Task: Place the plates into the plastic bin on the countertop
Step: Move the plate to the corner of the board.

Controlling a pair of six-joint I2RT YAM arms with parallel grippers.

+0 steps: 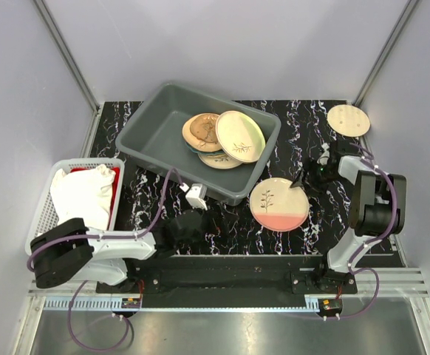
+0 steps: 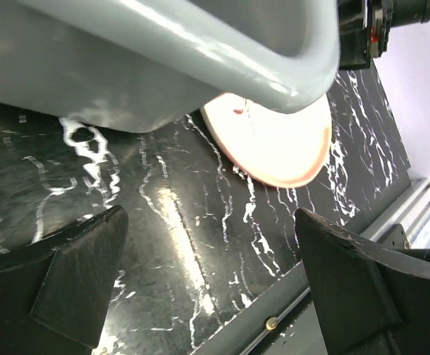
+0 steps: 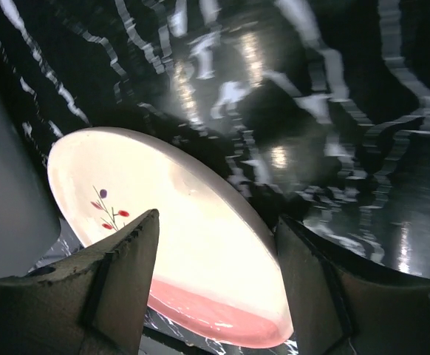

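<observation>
My right gripper [image 3: 216, 222] is spread, its two fingers poised over the cream-and-pink plate [image 1: 278, 205] with nothing pinched between them. From above, I am at about the plate's 1 o'clock rim. The plate lies flat on the countertop [image 1: 311, 229], just beside the plastic bin [image 1: 145, 137], off the bin's 4 o'clock corner.

My left gripper [image 2: 209, 222] is also spread as wide as it goes. It is empty and low over the counter at the bin's 6 o'clock wall.

I judge the plate to be glazed ceramic: stiff, fairly light for its width, slick under my pads and liable to chip if dropped against the bin or the other plates. Because it lies flat, I cannot take it by the faces. I would get one finger under the raised rim and one on top, pinching the lip near 1 o'clock, then lift with a slight tilt so it does not slide out.

A stack of plates [image 1: 219, 137] already sits in the bin's 3 o'clock end, so I should lower this one gently. A tan plate [image 1: 348, 120] waits at the counter's far 1 o'clock corner, well apart from me.

I can read no brand, label or writing anywhere. The only mark is a painted sprig [image 3: 108, 209] with small red and purple buds on the plate.
</observation>
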